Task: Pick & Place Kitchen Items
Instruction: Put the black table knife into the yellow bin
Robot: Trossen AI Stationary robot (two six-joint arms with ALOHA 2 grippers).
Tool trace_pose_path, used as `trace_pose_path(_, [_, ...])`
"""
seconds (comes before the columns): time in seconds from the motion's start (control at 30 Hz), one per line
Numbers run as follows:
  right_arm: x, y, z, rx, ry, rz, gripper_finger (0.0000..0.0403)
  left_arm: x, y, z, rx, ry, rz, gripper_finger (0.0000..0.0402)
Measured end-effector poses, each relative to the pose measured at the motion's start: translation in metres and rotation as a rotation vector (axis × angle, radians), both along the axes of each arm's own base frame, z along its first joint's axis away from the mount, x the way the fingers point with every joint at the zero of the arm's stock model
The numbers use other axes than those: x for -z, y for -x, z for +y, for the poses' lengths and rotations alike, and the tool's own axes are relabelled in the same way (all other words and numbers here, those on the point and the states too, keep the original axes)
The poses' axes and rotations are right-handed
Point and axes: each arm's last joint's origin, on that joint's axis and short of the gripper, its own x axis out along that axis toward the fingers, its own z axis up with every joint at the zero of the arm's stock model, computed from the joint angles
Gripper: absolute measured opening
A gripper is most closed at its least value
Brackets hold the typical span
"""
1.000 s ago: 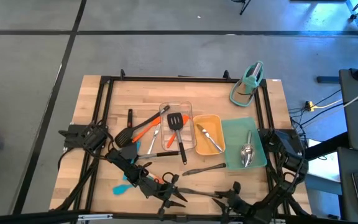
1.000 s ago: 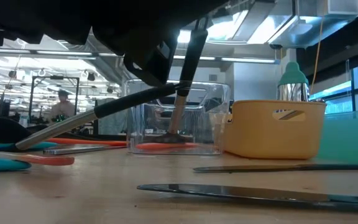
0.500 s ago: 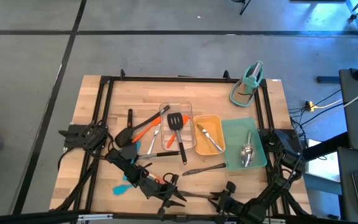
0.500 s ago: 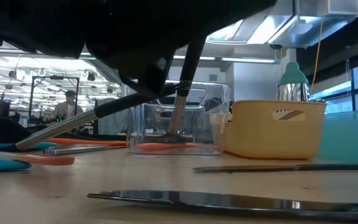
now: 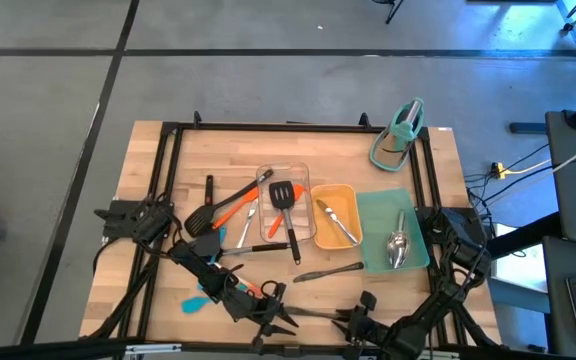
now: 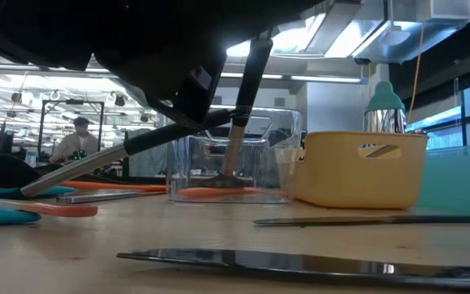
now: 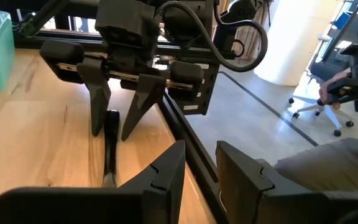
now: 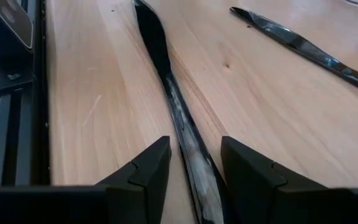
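**A:** Where is the piece you are after?

**B:** The dark long utensil (image 8: 166, 81) lies flat on the worktop (image 8: 79, 93), close to its near edge and right under my right jaws. Its long axis runs straight out from my wrist, so one jaw stands on each side of the handle. They are parted and not gripping yet.

**A:** And the left arm?

**B:** My left jaws hover near the utensil's far end, slightly apart and holding nothing. I judge the right arm better placed, since it need only close.

**A:** Any labels?

**B:** None I can read.
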Motion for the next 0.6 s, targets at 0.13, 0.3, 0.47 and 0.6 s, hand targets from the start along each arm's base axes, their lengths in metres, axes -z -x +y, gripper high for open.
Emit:
trace_pose_path(0.13, [0.0, -0.001, 0.0, 0.0, -0.012, 0.006, 0.0119, 0.0, 0.0, 0.0, 0.0, 0.0, -0.001, 0.0086])
trace_pose_path(0.3, [0.0, -0.002, 0.0, 0.003, -0.026, 0.024, 0.0081, 0.0, 0.0, 0.0, -0.001, 0.001, -0.001, 0.0086])
trace_pose_path(0.47, [0.0, -0.003, -0.002, 0.008, -0.029, 0.025, 0.0072, 0.0, -0.004, 0.005, -0.031, -0.002, -0.003, 0.0086])
trace_pose_path(0.6, [0.0, -0.003, -0.002, 0.01, -0.026, 0.019, 0.0072, 0.007, -0.007, 0.013, -0.079, -0.104, 0.032, 0.0086])
